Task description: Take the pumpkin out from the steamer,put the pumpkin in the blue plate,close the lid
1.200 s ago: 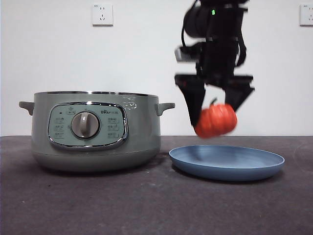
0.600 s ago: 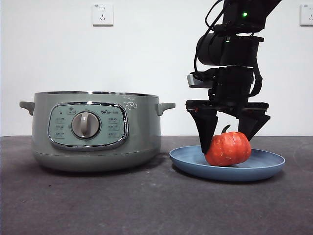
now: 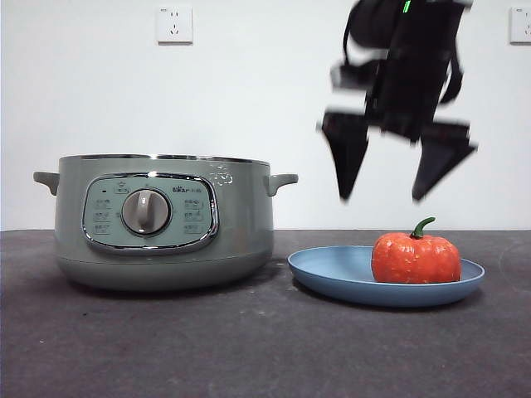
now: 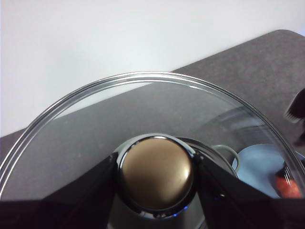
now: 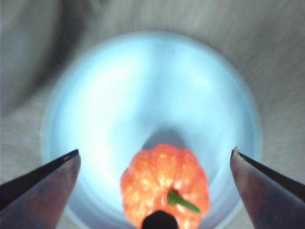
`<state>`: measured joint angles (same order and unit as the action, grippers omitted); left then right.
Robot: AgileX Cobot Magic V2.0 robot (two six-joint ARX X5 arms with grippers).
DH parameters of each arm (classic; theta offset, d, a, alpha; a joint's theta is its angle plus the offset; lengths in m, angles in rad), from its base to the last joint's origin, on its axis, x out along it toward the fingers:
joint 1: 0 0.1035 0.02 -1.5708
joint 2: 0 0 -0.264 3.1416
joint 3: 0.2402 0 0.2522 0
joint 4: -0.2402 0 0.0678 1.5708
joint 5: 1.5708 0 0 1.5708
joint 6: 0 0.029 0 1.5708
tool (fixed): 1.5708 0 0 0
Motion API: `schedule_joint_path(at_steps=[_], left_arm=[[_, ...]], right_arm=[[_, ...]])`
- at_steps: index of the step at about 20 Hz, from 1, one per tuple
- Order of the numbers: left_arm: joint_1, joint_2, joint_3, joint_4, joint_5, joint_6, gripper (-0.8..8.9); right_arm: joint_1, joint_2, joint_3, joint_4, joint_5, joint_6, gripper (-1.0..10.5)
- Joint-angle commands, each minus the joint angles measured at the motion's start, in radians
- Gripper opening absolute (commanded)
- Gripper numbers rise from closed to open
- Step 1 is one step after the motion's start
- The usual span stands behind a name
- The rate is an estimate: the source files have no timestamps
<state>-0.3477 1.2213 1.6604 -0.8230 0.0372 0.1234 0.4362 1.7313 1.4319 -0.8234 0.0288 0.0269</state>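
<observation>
We see the pumpkin (image 3: 416, 258) sitting upright in the blue plate (image 3: 332, 276), toward the plate's right part in the front view, with its green stem pointing up. Nothing holds it. The plate lies on the dark table (image 3: 249, 348), just beside the steamer (image 3: 241, 224), which stands to the left with its dial facing the front camera and no lid on it.

Above the plate hangs the right gripper (image 3: 390, 170). Its arm comes down from the top edge of the front view, dark and blurred. The two jaws are spread wide apart and point down, and their tips are well above the pumpkin, touching nothing. In the right wrist view we look straight down between these jaws: the pumpkin (image 5: 164, 183) lies below, between them, on the pale blue plate (image 5: 95, 119), and this picture is blurred too.

The left gripper (image 4: 156, 174) does not appear in the front view. In its own wrist view the two jaws are closed on the round knob of the lid (image 4: 86, 119). Through the glass of the lid we see, far below, a handle of the steamer (image 4: 224, 152), a part of the blue plate (image 4: 257, 164), and a bit of the pumpkin (image 4: 288, 188).
</observation>
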Motion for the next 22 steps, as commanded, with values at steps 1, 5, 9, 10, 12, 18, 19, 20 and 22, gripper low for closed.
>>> schedule_joint_path(at_steps=[1, 5, 9, 10, 12, 18, 19, 20, 22], left_arm=[[0.002, 0.039, 0.010, 0.044, 0.038, 0.007, -0.09], [0.002, 0.141, 0.010, 0.066, 0.062, 0.007, -0.09], [0.001, 0.257, 0.010, 0.111, 0.102, 0.007, -0.09], [0.001, 0.285, 0.010, 0.120, 0.103, 0.008, -0.09], [0.001, 0.337, 0.010, 0.142, 0.103, 0.008, -0.09], [0.001, 0.464, 0.010, 0.159, 0.149, 0.008, -0.09], [0.001, 0.478, 0.010, 0.152, 0.148, 0.008, -0.09], [0.002, 0.486, 0.010, 0.146, 0.146, 0.008, -0.09], [0.002, 0.494, 0.010, 0.138, 0.144, 0.008, -0.09]], right_arm=[[-0.002, -0.102, -0.009, -0.004, 0.002, 0.025, 5.3], [-0.002, -0.304, -0.009, -0.013, -0.003, 0.028, 5.3], [-0.002, -0.482, -0.009, -0.027, -0.002, 0.028, 5.3], [-0.002, -0.521, -0.009, -0.031, -0.002, 0.028, 5.3], [-0.002, -0.587, -0.009, -0.034, -0.002, 0.028, 5.3], [-0.002, -0.687, -0.009, -0.053, 0.003, 0.028, 5.3], [-0.002, -0.690, -0.009, -0.057, 0.003, 0.028, 5.3], [-0.002, -0.692, -0.009, -0.062, 0.003, 0.028, 5.3], [-0.002, -0.692, -0.009, -0.077, 0.003, 0.028, 5.3]])
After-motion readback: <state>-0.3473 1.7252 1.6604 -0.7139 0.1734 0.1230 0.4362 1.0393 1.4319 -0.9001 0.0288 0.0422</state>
